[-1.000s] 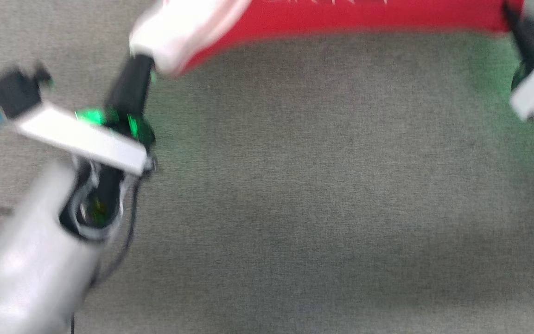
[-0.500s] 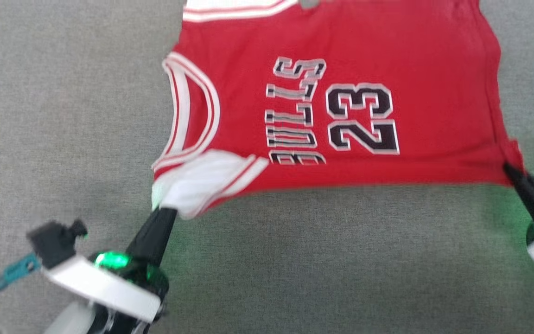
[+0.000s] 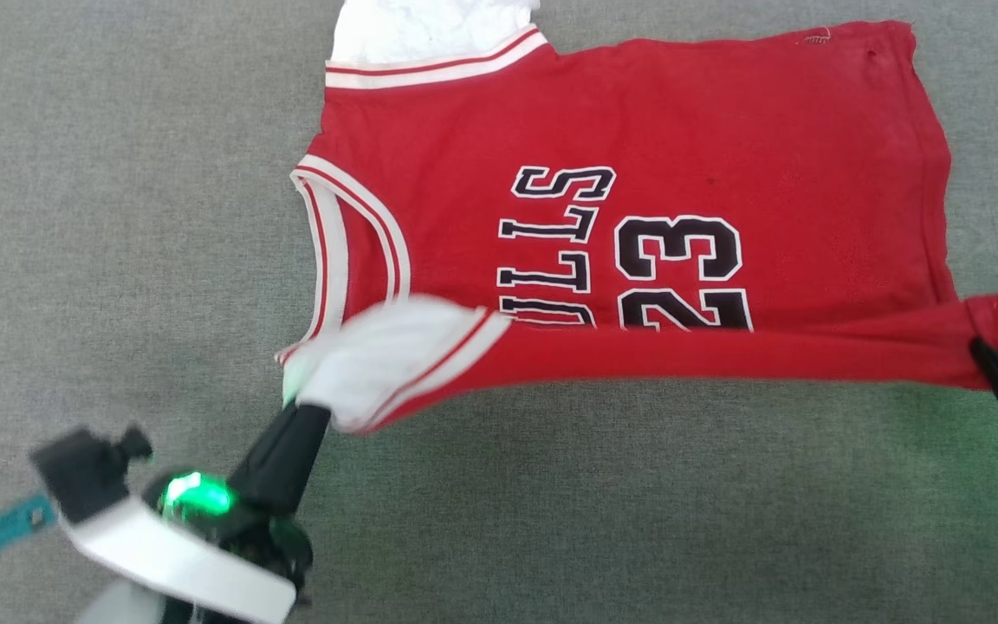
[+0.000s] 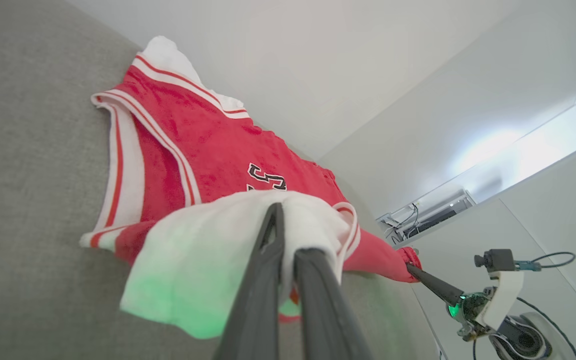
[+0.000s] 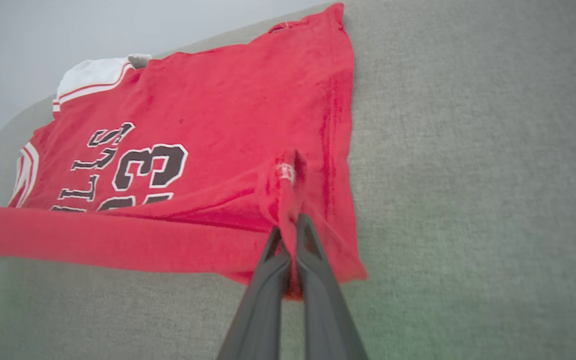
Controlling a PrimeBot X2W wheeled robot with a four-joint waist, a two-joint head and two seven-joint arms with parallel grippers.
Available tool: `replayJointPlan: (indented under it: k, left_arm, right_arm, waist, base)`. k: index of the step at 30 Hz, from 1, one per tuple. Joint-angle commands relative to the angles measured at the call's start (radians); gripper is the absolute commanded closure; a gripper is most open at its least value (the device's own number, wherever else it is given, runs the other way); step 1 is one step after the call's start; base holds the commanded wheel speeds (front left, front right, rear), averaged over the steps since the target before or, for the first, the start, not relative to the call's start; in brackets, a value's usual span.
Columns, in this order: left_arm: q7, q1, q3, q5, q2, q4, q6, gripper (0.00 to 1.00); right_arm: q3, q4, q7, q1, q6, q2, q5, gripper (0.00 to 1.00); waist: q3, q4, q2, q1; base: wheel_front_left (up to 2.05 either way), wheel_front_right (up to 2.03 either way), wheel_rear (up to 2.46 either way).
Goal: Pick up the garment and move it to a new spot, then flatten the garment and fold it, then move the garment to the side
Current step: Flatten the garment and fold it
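Lying spread over the upper and middle part of the head view, the soft red fabric garment [image 3: 638, 217] with white, red-striped trim rests on a grey woven surface [image 3: 551, 520], its black-and-white lettering [image 3: 555, 234] facing up. Its lower edge is lifted off the surface and pulled into a taut band between the two grippers.

The left gripper [image 3: 313, 406], rising from the lower left of the frame, is clamped on a bunched white panel [image 3: 386, 360] at the band's left end. In the left wrist view its two dark fingers [image 4: 263, 280] run up from the bottom edge and pinch that white cloth, which drapes over their tips. The right gripper [image 3: 981, 348], at the right edge of the head view, is clenched on the red corner of the band. In the right wrist view its fingers [image 5: 265, 295] press together at the frame's centre with a fold of red fabric between them. The rest of the garment lies flat above both grippers.

The raised band hides the lower part of the number and the bottom letter. A second white panel [image 3: 430, 26] is cut off by the top edge of the head view. The right arm is cut by the right edge, and the left wrist by the bottom edge. A green light [image 3: 191, 494] glows on the left wrist.
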State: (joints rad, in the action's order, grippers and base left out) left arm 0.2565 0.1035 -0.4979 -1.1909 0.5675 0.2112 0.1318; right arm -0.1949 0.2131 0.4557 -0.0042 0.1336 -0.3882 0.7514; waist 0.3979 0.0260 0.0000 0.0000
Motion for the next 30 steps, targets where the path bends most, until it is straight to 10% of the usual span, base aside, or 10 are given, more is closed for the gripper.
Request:
replayJointPlan:
  k: [1, 26, 28, 29, 30]
  left_arm:
    - [-0.011, 0.048, -0.007, -0.011, 0.015, -0.008, -0.003, 1.00]
    - [-0.032, 0.513, -0.260, -0.124, 0.024, -0.454, -0.003, 1.00]
    - [-0.027, 0.526, -0.287, -0.110, 0.033, -0.479, -0.003, 0.79]
    - [-0.022, 0.530, -0.298, -0.104, 0.040, -0.490, -0.003, 0.66]
    - [-0.021, 0.539, -0.311, -0.092, 0.051, -0.500, -0.003, 0.01]
  right_arm:
    - [-0.003, 0.000, 0.014, -0.030, -0.005, 0.004, -0.011, 1.00]
    - [0.167, -0.319, -0.059, -0.354, -0.003, -0.006, -0.082, 1.00]
    - [0.181, -0.333, -0.072, -0.356, -0.004, -0.010, -0.080, 0.98]
    - [0.185, -0.337, -0.078, -0.356, -0.004, -0.014, -0.082, 0.79]
    - [0.188, -0.339, -0.084, -0.354, -0.004, -0.017, -0.083, 0.47]
  waist:
    - [0.008, 0.001, 0.0000, 0.0000]
    - [0.130, -0.035, 0.0000, 0.0000]
    - [0.124, -0.035, 0.0000, 0.0000]
    - [0.117, -0.034, 0.0000, 0.0000]
    - [0.110, -0.033, 0.0000, 0.0000]
  base:
    - [0.00, 0.00, 0.00]
    - [0.00, 0.00, 0.00]
    - [0.00, 0.00, 0.00]
    - [0.00, 0.00, 0.00]
    - [0.00, 0.00, 0.00]
